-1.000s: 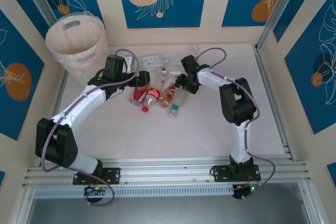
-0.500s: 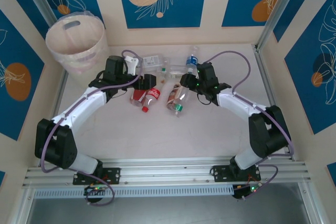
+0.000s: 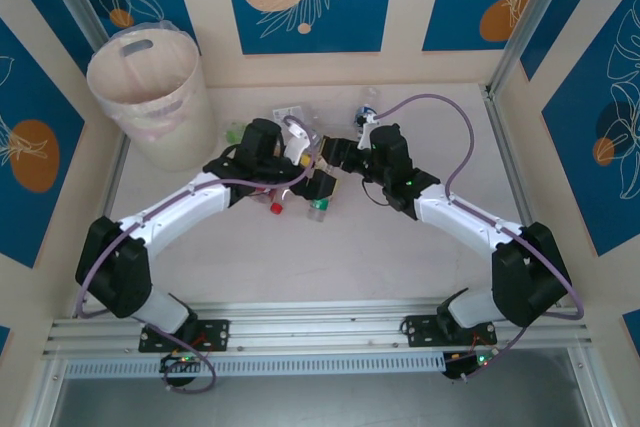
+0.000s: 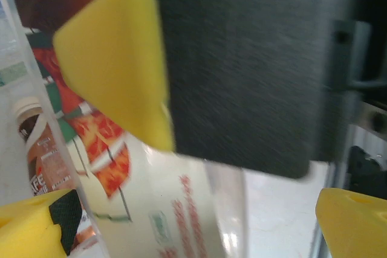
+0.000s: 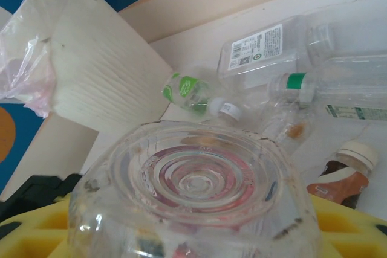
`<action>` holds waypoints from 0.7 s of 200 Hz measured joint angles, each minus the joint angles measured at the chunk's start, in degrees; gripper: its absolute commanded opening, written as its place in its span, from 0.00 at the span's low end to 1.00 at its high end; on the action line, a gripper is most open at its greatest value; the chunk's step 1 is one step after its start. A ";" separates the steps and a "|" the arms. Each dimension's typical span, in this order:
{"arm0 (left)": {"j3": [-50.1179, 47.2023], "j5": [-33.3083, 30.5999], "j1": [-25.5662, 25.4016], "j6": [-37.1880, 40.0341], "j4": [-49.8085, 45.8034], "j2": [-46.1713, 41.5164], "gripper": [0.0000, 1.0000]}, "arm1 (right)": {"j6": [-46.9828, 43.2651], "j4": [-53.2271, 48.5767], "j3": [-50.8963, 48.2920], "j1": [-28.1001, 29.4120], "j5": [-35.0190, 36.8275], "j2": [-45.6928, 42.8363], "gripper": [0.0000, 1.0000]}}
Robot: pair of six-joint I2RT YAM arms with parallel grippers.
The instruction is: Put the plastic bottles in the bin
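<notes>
Clear bottle (image 5: 193, 191) sits clamped between the right fingers (image 5: 36, 234); left fingers (image 4: 115, 64) gape open beside a red-labelled bottle (image 4: 106, 149).

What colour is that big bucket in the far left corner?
Cream-white. The bin shows best in the top external view.

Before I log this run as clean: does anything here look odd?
Nothing looks spilled. The plastic bottles lie on their sides in a heap, and both arms crowd it: the right gripper is shut on a clear bottle, the open left gripper close beside.
</notes>
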 measured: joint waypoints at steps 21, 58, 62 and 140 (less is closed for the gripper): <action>1.07 -2.91 0.00 0.07 0.02 1.68 0.99 | 0.00 -0.04 0.39 0.59 -0.70 -0.04 0.58; 2.60 -4.02 -0.57 1.03 -0.17 3.21 0.91 | 0.00 -0.09 0.81 0.98 -0.94 -0.33 0.59; 2.67 -3.98 -0.66 1.11 -0.22 3.21 0.88 | 0.02 -0.09 0.83 0.98 -0.94 -0.33 0.59; 2.91 -2.03 -1.07 0.92 2.03 4.22 0.56 | 2.43 -3.26 2.89 0.09 -2.49 -0.28 0.77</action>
